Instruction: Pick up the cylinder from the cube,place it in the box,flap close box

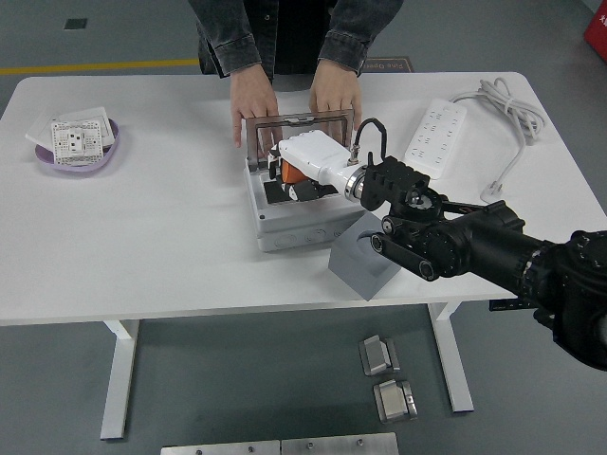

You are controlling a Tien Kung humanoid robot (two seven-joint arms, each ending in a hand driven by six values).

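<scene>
Reaching in from the right, the robot's black arm carries its white right hand [305, 163] over the open top of the grey box [285, 223], which sits near the middle of the white table [171, 237]. The hand's white shell covers most of the opening, and black finger parts dip into the box beneath it. Whether those fingers still grip the cylinder or are loose cannot be told, since the shell hides them. The orange cylinder shows between the fingers; the inside of the box is mostly hidden by the hand, so whether the cylinder is down in there and which way it points cannot be said.

The box's clear, grey-framed lid [300, 133] stands upright along the far edge of the box. A person at the far side of the table rests both hands behind it, one hand [248, 102] at the lid's left end and the other hand [334, 95] at its right end.

Just beside the box's near right corner sits the grey cube [358, 263], tilted corner-on toward the camera, with a round socket showing in its top face.

No writing is legible. At the far left a purple dish [47, 157] holds a white switch plate [81, 136]. At the far right lies a white power strip [436, 131] with its coiled cable [507, 114].
</scene>
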